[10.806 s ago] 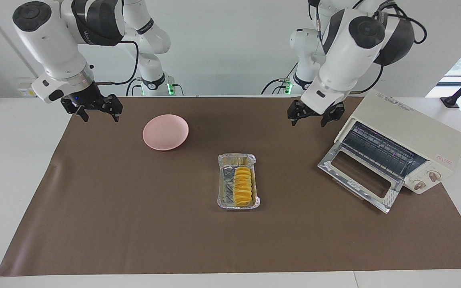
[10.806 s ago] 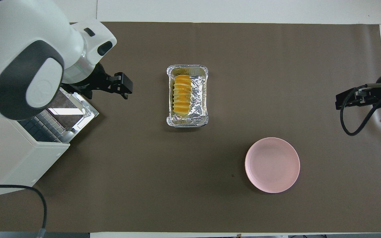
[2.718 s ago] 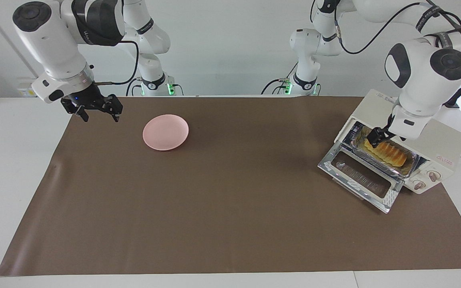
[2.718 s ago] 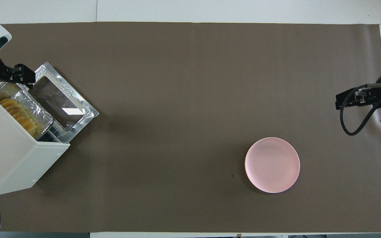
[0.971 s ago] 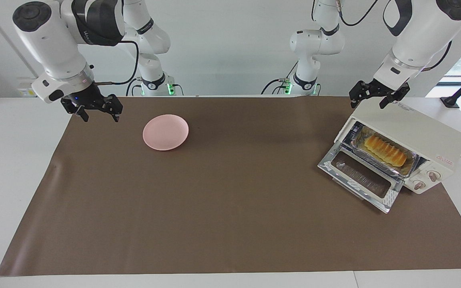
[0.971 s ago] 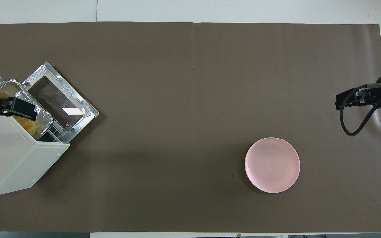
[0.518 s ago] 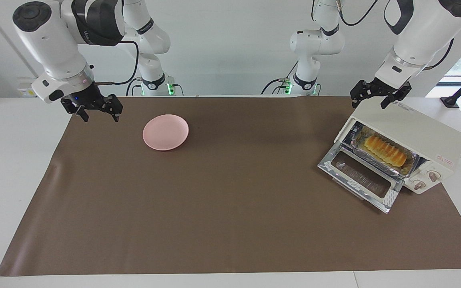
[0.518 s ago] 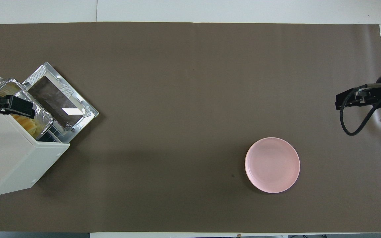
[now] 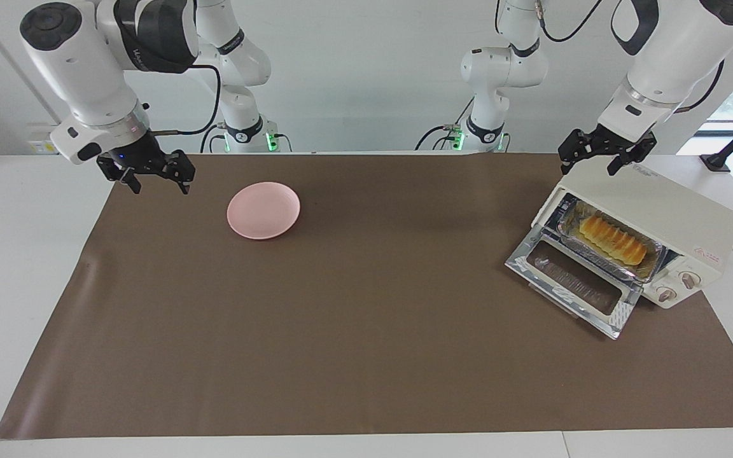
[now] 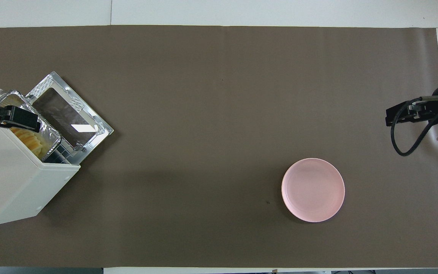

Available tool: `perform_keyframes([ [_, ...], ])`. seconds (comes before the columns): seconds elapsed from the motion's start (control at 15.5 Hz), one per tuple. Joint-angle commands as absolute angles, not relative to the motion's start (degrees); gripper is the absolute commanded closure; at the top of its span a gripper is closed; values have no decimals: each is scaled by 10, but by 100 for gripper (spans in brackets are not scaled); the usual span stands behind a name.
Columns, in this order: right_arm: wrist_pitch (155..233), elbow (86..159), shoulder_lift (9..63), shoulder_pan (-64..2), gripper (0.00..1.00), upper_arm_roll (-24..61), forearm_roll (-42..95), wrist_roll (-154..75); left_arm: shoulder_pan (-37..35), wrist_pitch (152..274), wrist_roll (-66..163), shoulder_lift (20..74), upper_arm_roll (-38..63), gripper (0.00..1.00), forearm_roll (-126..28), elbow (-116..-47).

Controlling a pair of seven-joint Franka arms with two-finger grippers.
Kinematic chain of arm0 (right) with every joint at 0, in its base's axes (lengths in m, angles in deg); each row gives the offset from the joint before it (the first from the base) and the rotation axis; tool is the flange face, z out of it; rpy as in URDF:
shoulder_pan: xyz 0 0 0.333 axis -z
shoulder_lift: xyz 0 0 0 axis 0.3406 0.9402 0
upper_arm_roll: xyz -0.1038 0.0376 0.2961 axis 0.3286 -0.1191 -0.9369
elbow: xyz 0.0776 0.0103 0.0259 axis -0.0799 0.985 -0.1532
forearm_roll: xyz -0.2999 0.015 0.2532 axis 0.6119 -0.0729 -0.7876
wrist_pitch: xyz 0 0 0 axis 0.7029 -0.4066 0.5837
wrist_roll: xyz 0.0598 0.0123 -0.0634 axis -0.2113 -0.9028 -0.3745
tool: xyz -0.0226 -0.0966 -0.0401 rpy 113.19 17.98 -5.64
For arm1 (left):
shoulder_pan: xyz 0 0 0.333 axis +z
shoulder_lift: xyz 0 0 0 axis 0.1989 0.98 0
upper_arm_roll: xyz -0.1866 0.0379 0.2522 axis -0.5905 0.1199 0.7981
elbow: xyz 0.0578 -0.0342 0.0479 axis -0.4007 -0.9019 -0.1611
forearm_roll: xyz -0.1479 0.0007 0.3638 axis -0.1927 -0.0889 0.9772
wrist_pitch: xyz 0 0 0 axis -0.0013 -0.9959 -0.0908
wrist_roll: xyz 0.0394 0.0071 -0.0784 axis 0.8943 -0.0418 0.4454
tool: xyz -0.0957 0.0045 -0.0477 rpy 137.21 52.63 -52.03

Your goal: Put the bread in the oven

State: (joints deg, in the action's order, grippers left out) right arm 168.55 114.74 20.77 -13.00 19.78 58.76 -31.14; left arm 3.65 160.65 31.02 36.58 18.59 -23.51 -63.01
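Bread in oven, probably racked.

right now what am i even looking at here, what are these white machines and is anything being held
These are two white robot arms at a table covered with brown paper. One picture faces them from across the table; the other looks down from above their end. The left gripper hangs open over the oven, holding nothing. The right gripper, also open and empty, waits over the paper's edge near the pink plate. The bread lies in a foil tray inside the oven, whose door is folded down open.
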Motion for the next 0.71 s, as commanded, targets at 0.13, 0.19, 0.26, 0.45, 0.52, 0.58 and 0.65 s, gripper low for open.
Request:
perform_keyframes([
  [0.13,1683,1159,196,-119,0,189,598,-324,49,1626,302,378,173,0,-244,-611],
  [0.19,1683,1159,196,-119,0,189,598,-324,50,1628,302,378,173,0,-244,-611],
  [0.26,1683,1159,196,-119,0,189,598,-324,50,1632,301,378,173,0,-244,-611],
  [0.45,1683,1159,196,-119,0,189,598,-324,50,1636,300,378,171,0,-244,-613],
  [0.52,1683,1159,196,-119,0,189,598,-324,50,1635,298,378,166,0,-244,-614],
  [0.58,1683,1159,196,-119,0,189,598,-324,50,1636,298,377,161,0,-245,-615],
  [0.65,1683,1159,196,-119,0,189,598,-324,50,1636,298,376,161,0,-245,-617],
])
